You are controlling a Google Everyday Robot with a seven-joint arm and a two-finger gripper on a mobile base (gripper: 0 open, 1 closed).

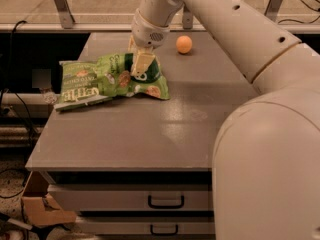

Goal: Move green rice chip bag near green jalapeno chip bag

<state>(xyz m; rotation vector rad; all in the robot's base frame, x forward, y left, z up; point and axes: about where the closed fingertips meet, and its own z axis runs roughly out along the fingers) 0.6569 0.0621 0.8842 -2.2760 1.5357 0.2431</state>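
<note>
The green rice chip bag point(132, 78) is a bright green crinkled bag with rice-cake pictures, lying on the grey table point(150, 129) at the left middle. Its left end touches or overlaps the green jalapeno chip bag point(80, 86), an olive "KETTLE" bag lying flat at the table's left edge. My gripper point(139, 64) reaches down from the arm above and is opening at the top of the rice chip bag.
An orange ball point(184, 44) lies at the back of the table, right of the gripper. My large white arm point(260, 109) fills the right side of the view. Drawers point(165, 201) sit under the table front. A cardboard box point(42, 206) is on the floor at lower left.
</note>
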